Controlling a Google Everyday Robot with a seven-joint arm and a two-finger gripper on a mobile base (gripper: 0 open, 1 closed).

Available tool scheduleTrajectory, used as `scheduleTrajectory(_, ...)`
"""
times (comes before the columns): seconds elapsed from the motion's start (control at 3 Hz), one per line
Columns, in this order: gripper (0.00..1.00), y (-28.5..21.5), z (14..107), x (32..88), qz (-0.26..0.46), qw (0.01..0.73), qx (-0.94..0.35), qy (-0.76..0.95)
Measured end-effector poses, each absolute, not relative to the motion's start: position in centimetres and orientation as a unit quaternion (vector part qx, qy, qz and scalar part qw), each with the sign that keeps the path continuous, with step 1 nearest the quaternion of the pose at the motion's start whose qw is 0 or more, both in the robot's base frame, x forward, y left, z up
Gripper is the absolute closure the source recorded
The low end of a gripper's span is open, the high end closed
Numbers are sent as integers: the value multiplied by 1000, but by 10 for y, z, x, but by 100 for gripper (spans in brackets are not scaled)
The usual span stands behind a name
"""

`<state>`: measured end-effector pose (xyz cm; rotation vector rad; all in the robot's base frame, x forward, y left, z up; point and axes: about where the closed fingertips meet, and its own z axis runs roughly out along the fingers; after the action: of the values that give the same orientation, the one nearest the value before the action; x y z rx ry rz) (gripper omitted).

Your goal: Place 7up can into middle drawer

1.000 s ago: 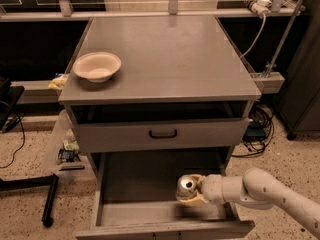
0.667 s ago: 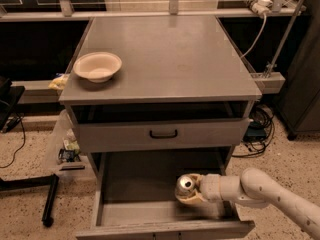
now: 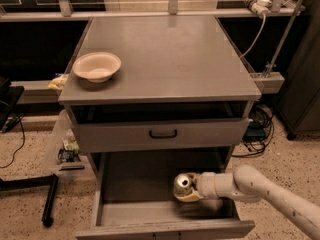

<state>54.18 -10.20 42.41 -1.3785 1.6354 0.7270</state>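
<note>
Looking from the front, I see nothing on the cabinet that has stirred: the bowl sits near the left edge of the top just as it did a second ago, and the front below it, with its black handle, is shut as before. Under that, the drawer stands pulled out, its grey floor bare on the left and through the middle.

The only change is on the right of that drawer, and it is small. The can has crept a little leftward, further inside the box, and the arm that reaches in from the lower right has come in with it. The can lies tilted, shiny top and open mouth turned up toward me, low between the drawer walls. The gripper is still clenched on it; one cream finger curls under the can's body. Whether the can already touches the floor I cannot tell, as the gripper hides its underside.

To my eye the carrying is as good as done: the can is inside the right drawer, well clear of the front lip. What remains, I would judge, is to settle it on the floor, let go, and draw the arm out without knocking it over.
</note>
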Motion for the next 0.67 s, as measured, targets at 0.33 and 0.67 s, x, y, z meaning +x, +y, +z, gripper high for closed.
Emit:
scheduleTrajectory(0.33,100,-104,407,548,293,414,-551,663)
scheduleTrajectory(0.67,100,-107,391,552,295,406,-547,670)
